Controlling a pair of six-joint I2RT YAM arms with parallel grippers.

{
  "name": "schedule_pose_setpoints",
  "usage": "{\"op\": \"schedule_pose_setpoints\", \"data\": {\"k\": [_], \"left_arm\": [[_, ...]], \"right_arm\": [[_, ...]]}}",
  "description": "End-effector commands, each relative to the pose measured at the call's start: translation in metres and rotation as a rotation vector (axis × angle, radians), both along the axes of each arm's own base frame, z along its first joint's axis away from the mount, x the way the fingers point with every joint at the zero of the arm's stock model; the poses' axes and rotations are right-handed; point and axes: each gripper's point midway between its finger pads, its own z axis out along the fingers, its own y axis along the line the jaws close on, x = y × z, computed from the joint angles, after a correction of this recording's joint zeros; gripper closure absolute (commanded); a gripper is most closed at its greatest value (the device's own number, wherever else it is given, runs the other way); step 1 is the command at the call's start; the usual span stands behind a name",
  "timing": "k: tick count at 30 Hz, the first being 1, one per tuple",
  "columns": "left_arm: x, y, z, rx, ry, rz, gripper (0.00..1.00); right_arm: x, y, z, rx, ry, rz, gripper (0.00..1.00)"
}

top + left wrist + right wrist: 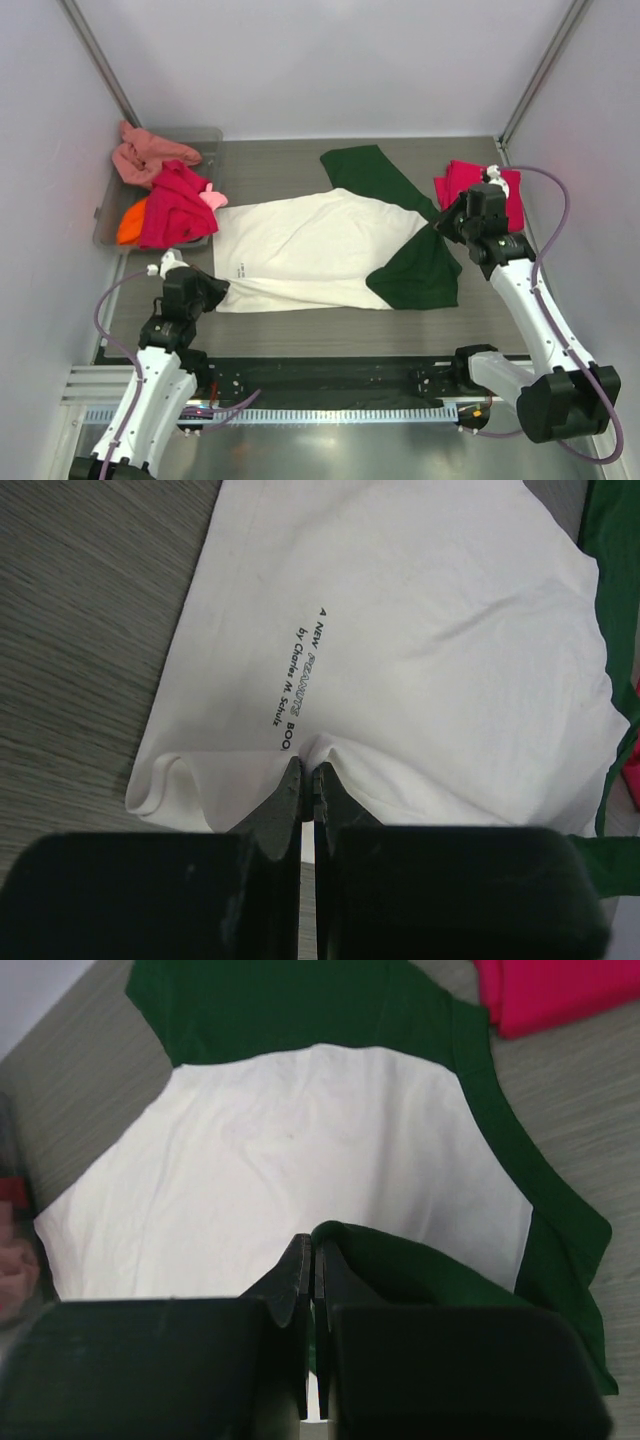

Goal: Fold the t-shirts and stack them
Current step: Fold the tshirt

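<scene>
The left gripper [305, 780] has its jaws pressed together on the near hem of the cream-white t-shirt [310, 250], and the cloth puckers up into a small ridge just below the dark print [292, 680]. The right gripper [313, 1250] is likewise clamped, on a raised fold of the dark green near sleeve [420, 275] at the shoulder end. Between the two grips the shirt lies spread on the grey table [300, 165], hem to the left and its far green sleeve [375, 175] stretched out flat.

Just beyond the right gripper sits a crimson-pink t-shirt [480, 190] in a compact rectangle, which I judge to be already folded (the start of the stack, most likely).

At the far left, the translucent grey tray [105, 215] holds a loose heap: a salmon shirt [145, 155], a magenta shirt [175, 210], an orange shirt [130, 225] and a scrap of light pink shirt [212, 197].

By my reading one shirt is done, the cream one is at its first fold, and the heap awaits.
</scene>
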Motion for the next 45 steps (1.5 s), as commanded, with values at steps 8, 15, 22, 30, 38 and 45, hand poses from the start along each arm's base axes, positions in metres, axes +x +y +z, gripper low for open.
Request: {"op": "schedule_pose_setpoints", "data": {"k": [8,15,22,30,38,45], "left_arm": [[0.002,0.013,0.014,0.044,-0.045,0.053,1.00],[-0.004,0.015,0.009,0.053,0.014,0.062,1.00],[0.003,0.026,0.016,0.113,0.046,0.099,1.00],[0.017,0.025,0.033,0.159,0.006,0.051,0.99],[0.020,0.020,0.033,0.163,0.075,0.018,1.00],[0.008,0.014,0.049,0.101,0.012,0.019,1.00]], "right_arm": [[0.029,0.001,0.066,-0.058,-0.142,0.012,0.99],[0.041,0.008,0.071,-0.062,-0.137,0.053,0.99],[0.057,0.016,0.064,-0.056,-0.119,0.079,0.99],[0.071,0.015,0.066,-0.072,-0.121,0.067,0.99],[0.073,0.010,0.075,-0.086,-0.148,0.047,0.99],[0.042,0.012,0.103,-0.059,-0.228,0.072,0.99]]}}
